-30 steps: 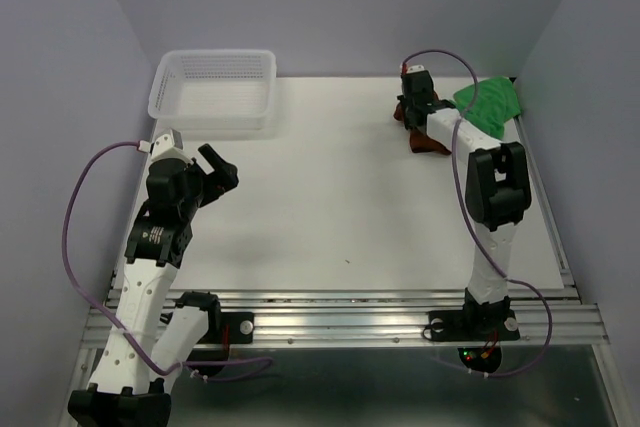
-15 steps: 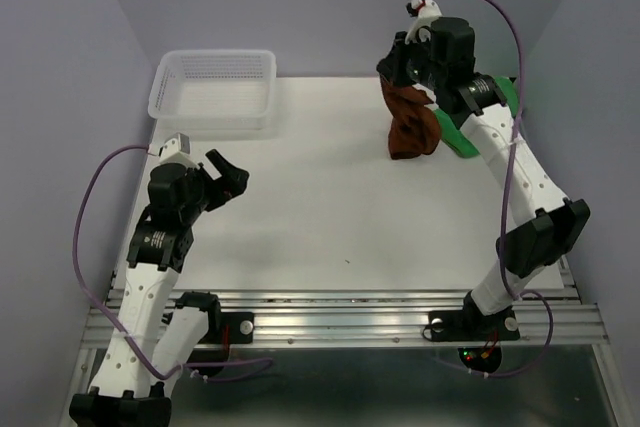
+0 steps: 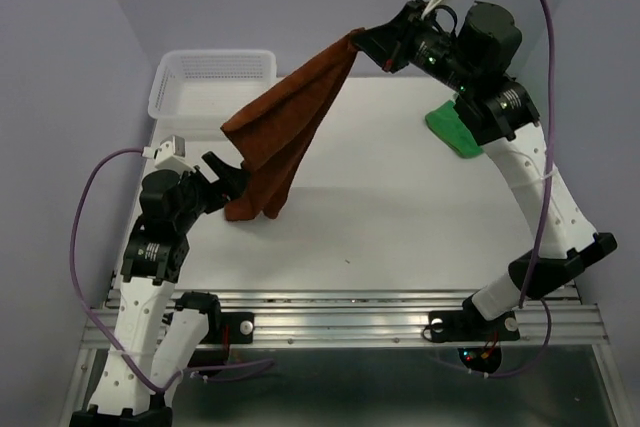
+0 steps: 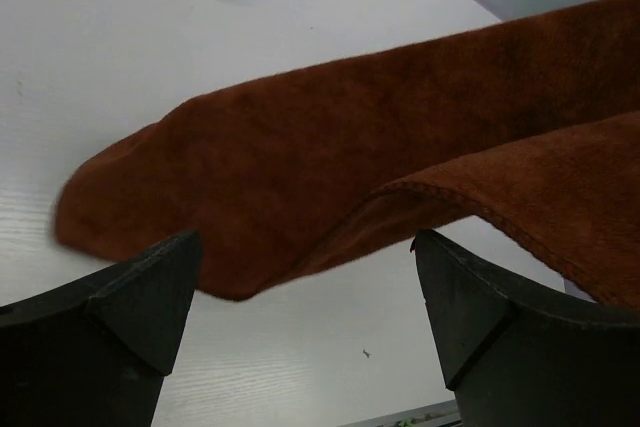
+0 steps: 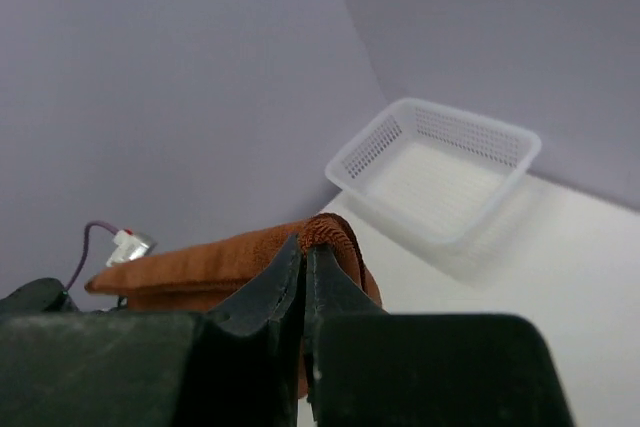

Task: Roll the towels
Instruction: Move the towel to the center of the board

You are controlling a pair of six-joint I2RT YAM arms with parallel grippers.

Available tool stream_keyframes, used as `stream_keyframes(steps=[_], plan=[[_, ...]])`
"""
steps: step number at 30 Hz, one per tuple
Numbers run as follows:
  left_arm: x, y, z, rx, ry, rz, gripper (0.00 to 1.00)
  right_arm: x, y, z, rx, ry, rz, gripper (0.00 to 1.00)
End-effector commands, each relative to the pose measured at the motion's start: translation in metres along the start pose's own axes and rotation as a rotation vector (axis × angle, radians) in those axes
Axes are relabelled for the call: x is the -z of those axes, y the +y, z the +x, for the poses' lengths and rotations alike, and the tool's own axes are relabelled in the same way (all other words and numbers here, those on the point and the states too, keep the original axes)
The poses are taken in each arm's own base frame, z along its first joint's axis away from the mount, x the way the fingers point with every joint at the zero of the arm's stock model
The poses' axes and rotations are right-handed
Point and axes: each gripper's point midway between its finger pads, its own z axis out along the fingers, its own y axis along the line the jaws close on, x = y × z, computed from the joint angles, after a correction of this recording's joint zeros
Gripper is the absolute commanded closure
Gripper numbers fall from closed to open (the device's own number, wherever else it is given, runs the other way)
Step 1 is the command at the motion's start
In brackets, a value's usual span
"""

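My right gripper (image 3: 368, 42) is shut on a corner of a brown towel (image 3: 285, 132) and holds it high over the table's back middle. The towel hangs down to the left, its lower end in the air near the left gripper. In the right wrist view the towel's edge (image 5: 335, 233) is pinched between the closed fingers. My left gripper (image 3: 228, 175) is open and right beside the towel's lower end; in the left wrist view the towel (image 4: 400, 157) lies just beyond the open fingertips. A green towel (image 3: 455, 132) lies crumpled at the back right.
A white plastic basket (image 3: 212, 87) stands at the back left corner; it also shows in the right wrist view (image 5: 440, 172). Purple walls close the table on three sides. A metal rail (image 3: 340, 312) runs along the near edge.
My right arm lifted the brown towel from the back right and swung it up and left, so it now hangs stretched out. My left gripper moved slightly right, toward the towel's lower end.
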Motion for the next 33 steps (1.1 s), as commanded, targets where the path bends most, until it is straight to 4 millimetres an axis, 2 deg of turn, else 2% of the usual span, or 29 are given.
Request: stream_keyframes(steps=[1, 2, 3, 4, 5, 6, 7, 10, 11, 13, 14, 16, 18, 20, 21, 22, 24, 25, 27, 29, 33], plan=[[0.004, -0.003, -0.008, 0.011, -0.032, 0.002, 0.01, 0.037, -0.064, 0.021, -0.088, -0.038, 0.278, 0.99], [0.002, 0.0, -0.004, 0.018, -0.022, -0.005, 0.01, 0.049, -0.09, 0.03, -0.091, -0.033, 0.349, 0.99], [0.0, 0.002, 0.0, 0.024, -0.012, -0.011, 0.01, 0.059, -0.12, 0.086, -0.104, 0.073, 0.413, 0.99], [-0.004, 0.008, 0.007, 0.03, 0.008, -0.023, 0.01, 0.076, -0.124, 0.098, -0.092, 0.087, 0.431, 0.99], [-0.007, 0.01, 0.011, 0.046, 0.017, -0.029, 0.01, 0.088, -0.14, 0.116, -0.088, 0.099, 0.493, 0.99], [-0.009, 0.013, 0.014, 0.055, 0.028, -0.034, 0.01, 0.099, -0.151, 0.139, -0.083, 0.132, 0.532, 0.99], [-0.013, 0.017, 0.021, 0.066, 0.047, -0.041, 0.01, 0.125, -0.179, 0.174, -0.072, 0.162, 0.637, 0.99], [-0.021, 0.026, 0.036, 0.089, 0.089, -0.064, 0.01, 0.167, -0.22, 0.214, -0.063, 0.19, 0.792, 0.99], [-0.025, 0.029, 0.042, 0.106, 0.11, -0.074, 0.01, 0.184, -0.231, 0.241, -0.078, 0.239, 0.837, 0.99], [-0.03, 0.043, 0.06, 0.133, 0.156, -0.112, 0.01, 0.203, -0.246, 0.263, -0.096, 0.278, 0.897, 0.99], [-0.035, 0.047, 0.068, 0.157, 0.178, -0.127, 0.01, 0.215, -0.253, 0.287, -0.109, 0.33, 0.93, 0.99], [-0.04, 0.059, 0.089, 0.18, 0.228, -0.151, 0.01, 0.231, -0.268, 0.302, -0.11, 0.362, 0.999, 0.99], [-0.048, 0.062, 0.102, 0.192, 0.263, -0.159, 0.01, 0.248, -0.29, 0.313, -0.118, 0.39, 1.098, 0.99], [-0.052, 0.067, 0.122, 0.195, 0.316, -0.194, 0.01, 0.259, -0.304, 0.313, -0.127, 0.381, 1.181, 0.9], [-0.054, 0.068, 0.133, 0.19, 0.338, -0.222, 0.01, 0.268, -0.315, 0.31, -0.133, 0.368, 1.244, 0.76], [-0.054, 0.075, 0.145, 0.191, 0.38, -0.271, 0.01, 0.274, -0.317, 0.312, -0.135, 0.377, 1.283, 0.55], [-0.053, 0.081, 0.158, 0.191, 0.419, -0.327, 0.01, 0.285, -0.325, 0.308, -0.127, 0.38, 1.364, 0.5], [-0.052, 0.085, 0.161, 0.19, 0.424, -0.368, 0.01, 0.289, -0.331, 0.302, -0.116, 0.371, 1.419, 0.33], [-0.053, 0.095, 0.165, 0.186, 0.436, -0.437, 0.01, 0.295, -0.331, 0.302, -0.113, 0.415, 1.46, 0.04], [-0.053, 0.106, 0.16, 0.17, 0.416, -0.514, 0.01, 0.285, -0.33, 0.294, -0.116, 0.438, 1.427, 0.0], [-0.063, 0.097, 0.161, 0.168, 0.428, -0.465, 0.01, 0.256, -0.306, 0.288, -0.126, 0.475, 1.202, 0.0]])
